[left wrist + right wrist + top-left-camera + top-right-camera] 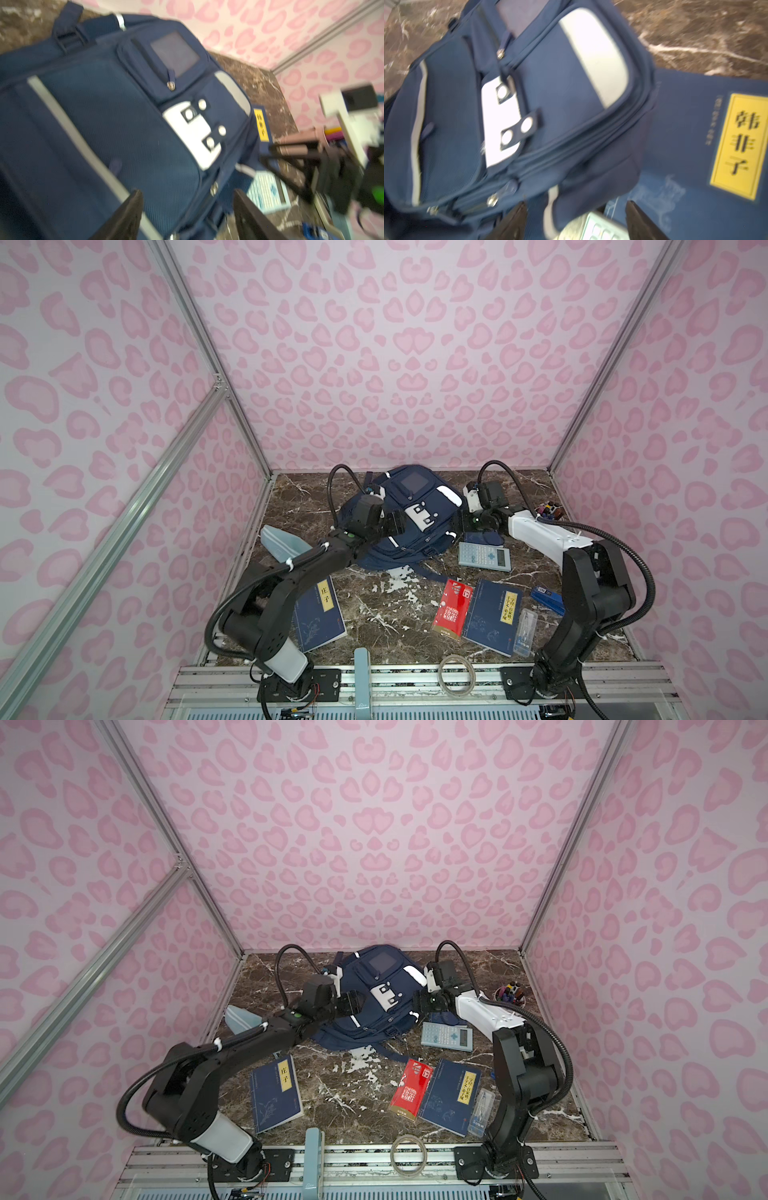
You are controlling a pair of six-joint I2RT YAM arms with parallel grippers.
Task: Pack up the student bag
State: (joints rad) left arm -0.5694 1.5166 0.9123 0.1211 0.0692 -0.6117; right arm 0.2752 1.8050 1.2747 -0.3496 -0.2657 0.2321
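Observation:
The navy student bag (415,543) (374,1019) lies on its back at the rear middle of the marble table, white patches and pockets facing up. My left gripper (397,524) (351,1002) is at the bag's left flank. In the left wrist view it (187,191) is open, with the bag's (104,116) zipper seam beyond the spread fingers. My right gripper (459,522) (419,1002) is at the bag's right edge. It (576,202) is open too, over the bag's (560,104) corner and a calculator; nothing is gripped.
A calculator (484,556) and a navy book (716,145) lie right of the bag, and a pen cup (548,512) stands far right. A light-blue pouch (284,545) is on the left. In front lie two navy books (320,614) (492,616), a red packet (452,610), a clear case (525,632), a blue box (547,599) and a tape roll (457,670).

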